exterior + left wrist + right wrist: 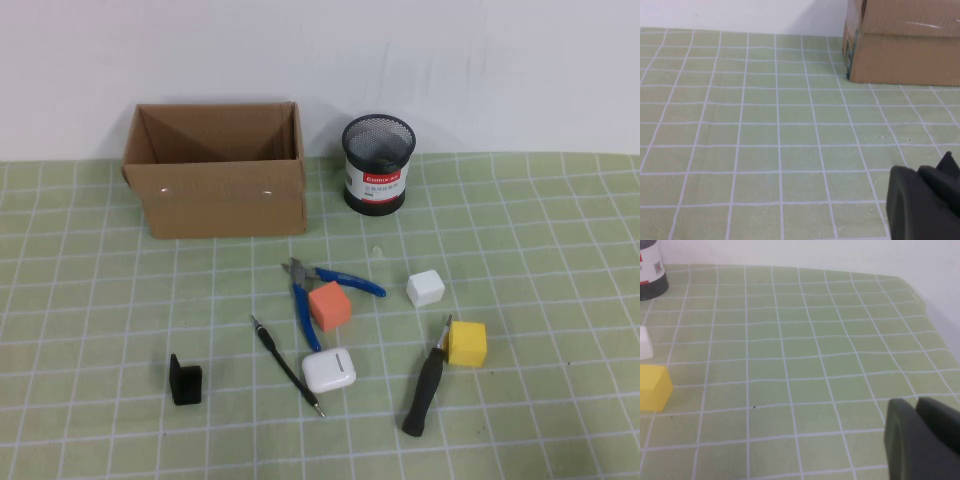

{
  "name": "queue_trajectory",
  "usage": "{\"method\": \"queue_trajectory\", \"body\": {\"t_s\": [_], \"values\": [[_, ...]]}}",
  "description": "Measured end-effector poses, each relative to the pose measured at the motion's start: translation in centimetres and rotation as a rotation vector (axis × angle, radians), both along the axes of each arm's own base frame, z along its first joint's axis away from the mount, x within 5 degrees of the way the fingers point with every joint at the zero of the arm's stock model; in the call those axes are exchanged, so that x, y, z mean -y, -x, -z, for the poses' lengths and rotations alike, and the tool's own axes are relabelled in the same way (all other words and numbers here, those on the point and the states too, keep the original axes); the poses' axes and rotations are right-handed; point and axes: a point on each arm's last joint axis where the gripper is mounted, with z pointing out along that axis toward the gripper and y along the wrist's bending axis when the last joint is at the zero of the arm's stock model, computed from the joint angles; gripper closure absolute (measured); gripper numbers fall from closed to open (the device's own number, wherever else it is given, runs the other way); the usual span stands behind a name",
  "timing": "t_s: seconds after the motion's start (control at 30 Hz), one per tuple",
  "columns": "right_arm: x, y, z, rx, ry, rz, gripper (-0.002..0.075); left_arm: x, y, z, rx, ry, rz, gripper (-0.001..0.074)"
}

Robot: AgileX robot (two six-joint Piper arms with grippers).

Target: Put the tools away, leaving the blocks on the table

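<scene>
The pliers [318, 285], thick screwdriver [424, 390] and thin screwdriver [287, 367] lie mid-table among the blocks [328, 305], so nothing seems put away yet; the next move calls for reaching one tool. Both grippers sit outside the high view, near the robot's side; they are shut, apparently holding nothing.

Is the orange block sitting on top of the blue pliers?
No, the orange block rests between the blue pliers' handles on the table.
</scene>
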Motion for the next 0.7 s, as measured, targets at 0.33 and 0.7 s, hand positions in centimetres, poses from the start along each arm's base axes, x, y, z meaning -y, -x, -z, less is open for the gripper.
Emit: {"method": "queue_trajectory", "body": {"t_s": [0.33, 0.7], "values": [[0.0, 0.0, 0.0, 0.0, 0.0, 0.0, 0.0736, 0.0, 0.0, 0.0, 0.0, 0.0, 0.0, 0.0739], [0.01, 0.0, 0.0, 0.0, 0.0, 0.002, 0.0736, -0.02, 0.0, 0.0, 0.001, -0.008, -0.001, 0.0739]]}}
